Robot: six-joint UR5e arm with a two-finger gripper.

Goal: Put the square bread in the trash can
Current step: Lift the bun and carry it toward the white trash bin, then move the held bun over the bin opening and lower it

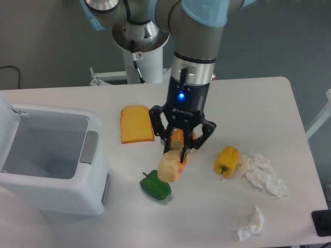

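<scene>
White tabletop (269, 103): a pale surface is shown with its far edge running along the top and a rounded far right corner.
Gripper (179, 153): pointed down at a slant over the middle of the tabletop, with both fingers clamped on the square bread.
Square bread (170, 166): a pale beige, lumpy chunk with an orange-tinged side is held between the fingers, hanging just over the green pepper's right side.
Trash can (95, 178): a large white bin is seen at the left edge of the tabletop, lid (6, 116) swung up, mouth open, grey latch (90, 148) facing the middle.
Green pepper (154, 186): set near the front edge, between the bread and the bin.
Toast slice (136, 123): laid flat, just left of the gripper.
Orange bun (179, 136): partly hidden behind the fingers.
Yellow pepper (226, 160): right of the gripper, beside crumpled tissue (265, 174).
Second tissue (251, 225): near the front right edge.
Open room: bare tabletop is seen between the toast and the bin's rim.
</scene>
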